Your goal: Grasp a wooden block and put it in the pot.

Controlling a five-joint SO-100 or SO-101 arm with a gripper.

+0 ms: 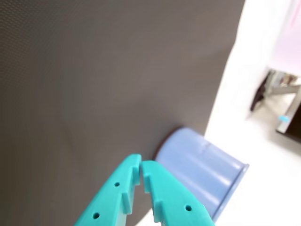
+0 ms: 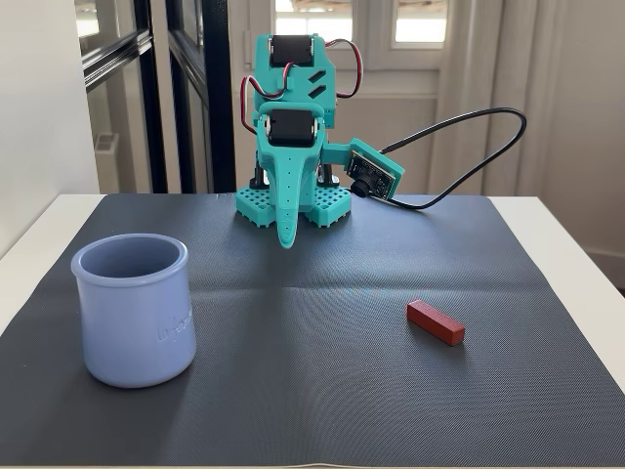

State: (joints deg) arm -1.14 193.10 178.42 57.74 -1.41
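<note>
Dark grey woven mat [image 2: 322, 322] covered most of the white table [image 2: 39, 220]. Teal plastic arm [image 2: 293, 127] stood folded at the mat's far edge, its teal two-finger gripper [image 2: 286, 241] pointing down, jaws closed tip to tip in the wrist view, holding nothing. Pale lavender-blue cylindrical pot [image 2: 134, 308] sat upright front-left in the fixed view. Small red rectangular wooden block [image 2: 435, 322] lay flat on the mat, right of centre, well apart from the pot.

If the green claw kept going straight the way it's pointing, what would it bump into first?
Probably the dark mat. The gripper points nearly straight down, closed, just above it. The pot and red wooden block sit off to either side.
</note>
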